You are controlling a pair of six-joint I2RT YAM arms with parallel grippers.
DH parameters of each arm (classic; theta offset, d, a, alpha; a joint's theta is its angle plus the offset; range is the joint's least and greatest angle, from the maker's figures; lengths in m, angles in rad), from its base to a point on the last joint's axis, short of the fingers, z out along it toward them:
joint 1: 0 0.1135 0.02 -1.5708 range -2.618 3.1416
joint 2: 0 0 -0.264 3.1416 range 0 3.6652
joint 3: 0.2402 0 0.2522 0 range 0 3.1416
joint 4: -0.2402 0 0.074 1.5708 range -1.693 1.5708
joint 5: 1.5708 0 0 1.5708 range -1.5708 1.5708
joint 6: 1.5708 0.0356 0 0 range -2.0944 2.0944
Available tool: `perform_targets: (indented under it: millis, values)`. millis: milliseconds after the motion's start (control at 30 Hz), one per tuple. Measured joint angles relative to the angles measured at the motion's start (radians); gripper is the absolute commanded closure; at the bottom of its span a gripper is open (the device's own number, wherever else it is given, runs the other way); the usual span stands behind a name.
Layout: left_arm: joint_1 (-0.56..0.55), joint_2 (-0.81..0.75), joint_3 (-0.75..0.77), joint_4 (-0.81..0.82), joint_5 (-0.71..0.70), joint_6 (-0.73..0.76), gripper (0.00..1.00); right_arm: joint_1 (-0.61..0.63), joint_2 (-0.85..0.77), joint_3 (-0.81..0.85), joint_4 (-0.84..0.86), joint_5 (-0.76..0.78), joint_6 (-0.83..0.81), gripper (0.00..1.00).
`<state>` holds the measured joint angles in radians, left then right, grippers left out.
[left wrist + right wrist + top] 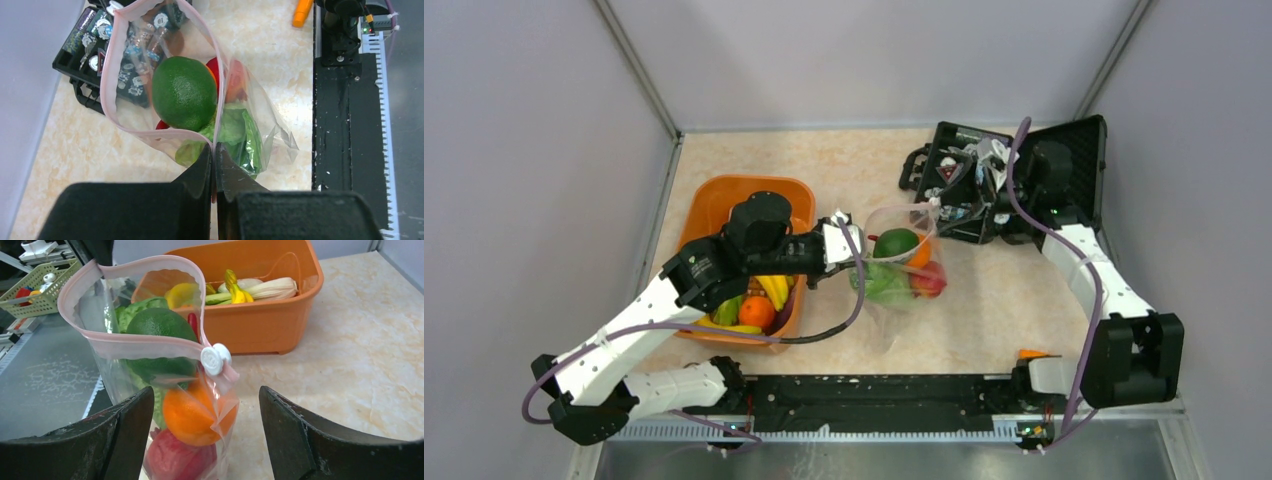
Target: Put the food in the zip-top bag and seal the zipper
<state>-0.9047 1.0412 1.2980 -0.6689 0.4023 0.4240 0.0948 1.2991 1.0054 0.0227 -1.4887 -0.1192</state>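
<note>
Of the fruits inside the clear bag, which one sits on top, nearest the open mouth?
The round dark-green fruit. It lies right under the pink zipper rim, while the orange and the red piece sit lower down.

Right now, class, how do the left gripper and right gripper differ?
The left gripper is shut, the right gripper open. The left gripper pinches the bag's rim; the right gripper grips nothing, straddling the slider end. The left gripper reaches from the tub side, the right gripper from the case side. Both are at the bag's mouth, at opposite ends.
</note>
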Motion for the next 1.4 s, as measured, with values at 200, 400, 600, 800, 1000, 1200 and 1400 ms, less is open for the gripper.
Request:
perform_targets:
  millis: [200,400,600,800,1000,1200,1400]
  values:
    - [0.007,0.008,0.010,-0.010,0.010,0.064,1.00,0.008,-0.067,-0.037,0.052,-0.031,0.004,0.38]
    - [0.011,0.009,0.011,-0.011,0.011,0.085,1.00,0.014,-0.107,-0.037,0.081,-0.047,0.026,0.54]
    - [0.014,0.009,0.011,-0.009,0.013,0.088,1.00,0.014,-0.103,-0.042,0.068,-0.047,0.037,0.58]
    - [0.014,0.007,0.011,-0.005,0.011,0.088,1.00,0.016,-0.104,-0.075,0.058,-0.037,0.037,0.61]
    - [0.015,0.000,0.011,-0.003,0.008,0.088,1.00,0.016,-0.104,-0.076,0.058,-0.026,0.035,0.95]
    - [0.021,-0.012,0.008,0.011,-0.022,0.088,1.00,0.016,-0.105,-0.076,0.041,0.028,0.039,1.00]
    - [0.076,-0.058,0.005,0.047,-0.139,0.071,1.00,0.014,-0.176,-0.066,0.000,0.184,0.119,1.00]
